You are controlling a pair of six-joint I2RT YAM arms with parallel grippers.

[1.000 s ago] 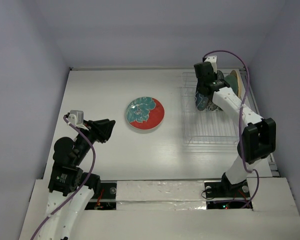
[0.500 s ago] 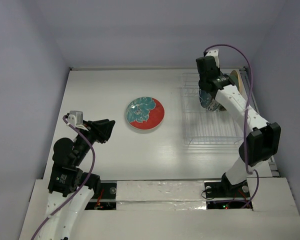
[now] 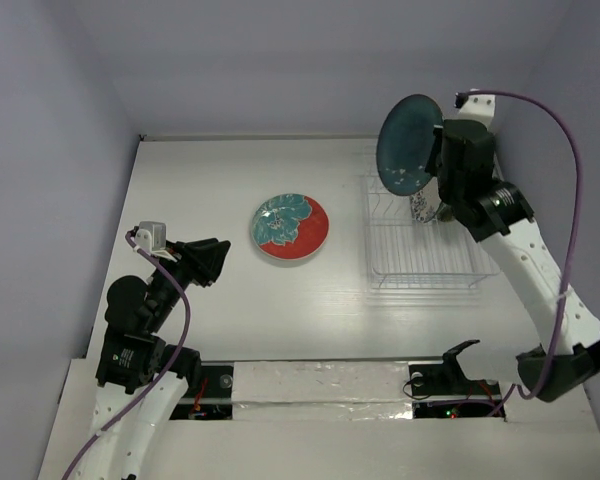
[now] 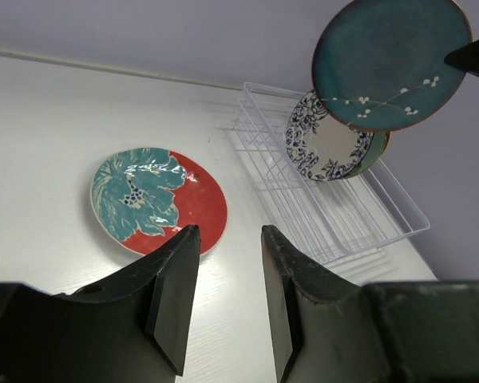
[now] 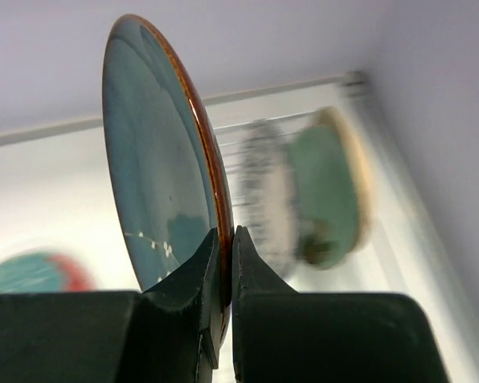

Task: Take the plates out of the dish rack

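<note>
Right pincer (image 5: 222,239) is clamped on the rim of the dark teal plate (image 3: 408,145), which stands on edge, face turned left, up in open air. Below the pincer sits the dish rack (image 3: 425,255), blue-flowered plate (image 4: 323,140) and green plate (image 5: 327,191) upright in it. That arm's stretched high. Left pincer (image 4: 223,263) hangs apart, empty, the red-and-teal plate (image 3: 289,226) flat on the tabletop (image 3: 200,180) ahead of it.

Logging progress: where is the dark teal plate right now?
Top view, upper right: the dark teal plate is held on edge in the right pincer, above the dish rack.
</note>
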